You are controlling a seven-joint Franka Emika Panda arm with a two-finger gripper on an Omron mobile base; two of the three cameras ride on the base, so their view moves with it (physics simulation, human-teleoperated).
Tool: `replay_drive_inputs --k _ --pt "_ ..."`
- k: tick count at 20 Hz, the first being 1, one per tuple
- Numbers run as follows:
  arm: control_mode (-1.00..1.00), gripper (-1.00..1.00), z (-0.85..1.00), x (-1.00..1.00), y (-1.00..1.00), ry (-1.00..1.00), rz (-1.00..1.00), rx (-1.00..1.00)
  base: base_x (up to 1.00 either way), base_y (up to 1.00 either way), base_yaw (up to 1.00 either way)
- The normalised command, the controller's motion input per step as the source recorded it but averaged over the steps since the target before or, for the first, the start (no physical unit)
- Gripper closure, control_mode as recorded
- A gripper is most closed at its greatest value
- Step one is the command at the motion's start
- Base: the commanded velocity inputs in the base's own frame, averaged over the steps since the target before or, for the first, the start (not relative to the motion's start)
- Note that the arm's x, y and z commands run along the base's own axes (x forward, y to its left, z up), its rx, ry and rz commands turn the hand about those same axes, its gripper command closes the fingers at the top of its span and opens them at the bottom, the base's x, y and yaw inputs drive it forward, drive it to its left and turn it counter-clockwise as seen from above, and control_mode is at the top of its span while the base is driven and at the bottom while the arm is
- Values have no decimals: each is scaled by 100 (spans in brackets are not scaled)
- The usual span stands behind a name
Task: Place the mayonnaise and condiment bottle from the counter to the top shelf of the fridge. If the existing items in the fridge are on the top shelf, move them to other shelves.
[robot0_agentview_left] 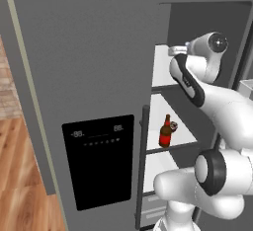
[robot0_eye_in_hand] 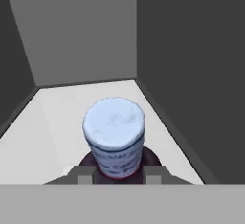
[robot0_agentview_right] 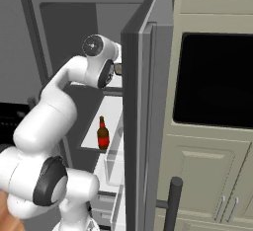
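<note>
The condiment bottle [robot0_eye_in_hand: 115, 139], dark-bodied with a pale round cap, stands upright right in front of the hand camera. My gripper [robot0_eye_in_hand: 118, 176] is shut on it, one fingertip on each side of its neck. Under it lies the white top shelf [robot0_eye_in_hand: 52, 117] of the fridge [robot0_agentview_left: 89, 67], with the grey back wall close behind. From the left base view, my arm reaches up into the top shelf [robot0_agentview_left: 162, 72]. The existing items stand one shelf lower: a red bottle [robot0_agentview_left: 165, 132] with a brown neck and a small brownish thing [robot0_agentview_left: 174, 125] beside it. The mayonnaise and the counter are out of view.
The open fridge door [robot0_agentview_right: 139, 126] stands just right of my arm, its edge close to the hand. Cream cabinets and a black oven front [robot0_agentview_right: 217, 82] lie beyond it. The other fridge door, with a black display panel [robot0_agentview_left: 99, 161], stands to the arm's left. The red bottle [robot0_agentview_right: 103, 134] stands near its shelf's front edge.
</note>
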Motion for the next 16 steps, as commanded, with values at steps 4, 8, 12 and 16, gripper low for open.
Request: replay_drive_inputs --k 4,8,12,16 --pt "-100 100 -53 70 -9 23 0 0 0 0 0" --pt "-100 100 -37 11 -1 15 0 0 0 0 0" --pt "-100 -100 0 3 0 2 0 0 0 0 0" --pt "-100 -100 1 -10 0 -6 0 0 0 0 0"
